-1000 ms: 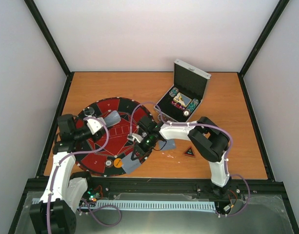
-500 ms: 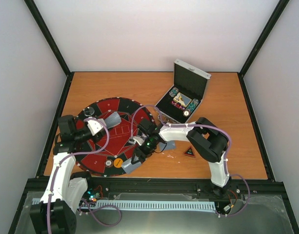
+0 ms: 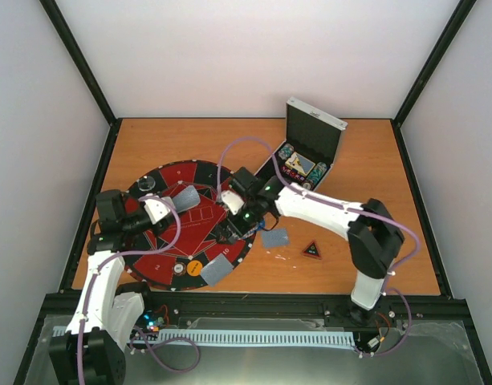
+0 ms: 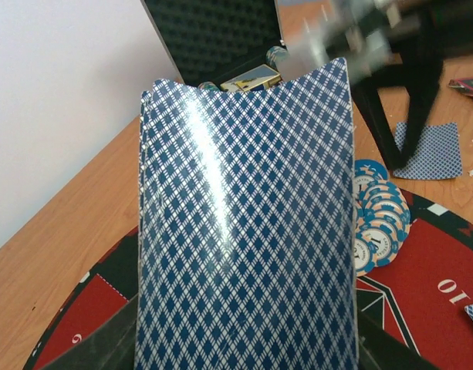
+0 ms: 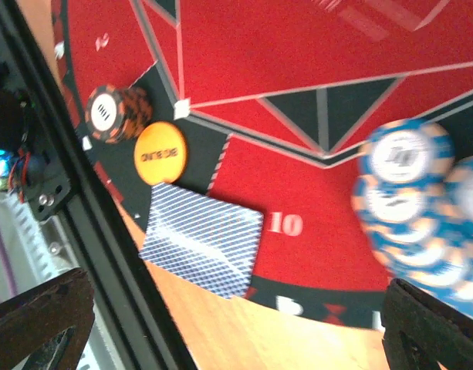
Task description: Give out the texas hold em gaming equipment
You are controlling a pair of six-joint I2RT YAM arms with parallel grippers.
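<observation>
Left hand (image 3: 172, 200), over the far-left part of the mat (image 3: 161, 241): closed on a pack of cards (image 4: 244, 231). The backs face its own camera and the pack is bowed between the fingers. Judged: this is the stock to deal from, kept off the mat surface.

Right hand (image 5: 236, 285), above the mat's right side: fingers spread fully, nothing between them. A single card (image 5: 201, 250) lies face down across the mat's near rim, partly on the worktop (image 3: 374, 265). Just inside the rim from it sit a yellow disc (image 5: 160, 153) and a short chip stack (image 5: 113, 112). Judged: one seat's share, grouped together.

Blue chips (image 5: 410, 208) are heaped on the mat's right side.

Views:
- Overhead gives the layout. A second card (image 3: 274, 237) lies just off the mat's right rim, with a triangle marker (image 3: 311, 250) beyond it. The open case (image 3: 310, 152) stands well off to the mat's far right.
- Overhead, the right arm covers the blue chips; both wrist views show them.
- Only the right wrist view shows that hand's fingers empty.
- In the left wrist view the pack blocks most of the mat.
</observation>
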